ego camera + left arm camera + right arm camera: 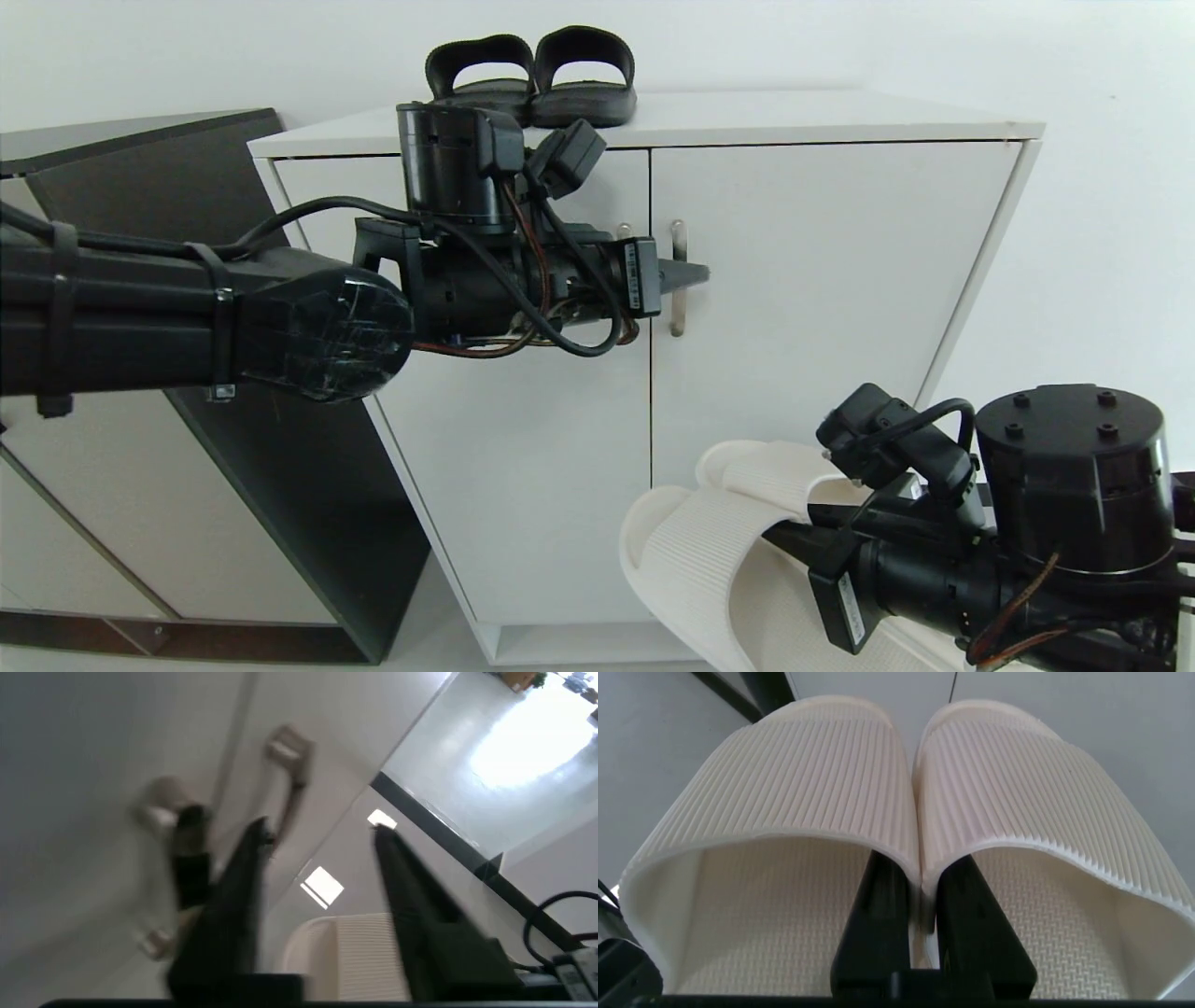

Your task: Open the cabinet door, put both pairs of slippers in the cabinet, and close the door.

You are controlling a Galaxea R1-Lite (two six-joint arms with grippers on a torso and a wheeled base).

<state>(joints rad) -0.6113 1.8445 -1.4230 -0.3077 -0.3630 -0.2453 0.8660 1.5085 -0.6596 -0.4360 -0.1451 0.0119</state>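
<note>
Both doors of the cabinet (822, 280) are shut. The left gripper (688, 273) is right up at the right door's handle (678, 313), fingers (234, 896) partly open and closing. Whether they touch the bar, I can't tell. Down low, the right gripper (920, 905) is clenched on the white slippers (709, 560), one finger inside each shoe, pinching the two inner walls together. The pair hangs in front of the lower part of the right door, close to the seam between the doors. Up top, the black slippers (532, 79) sit side by side at the front edge of the cabinet top, left of centre.
</note>
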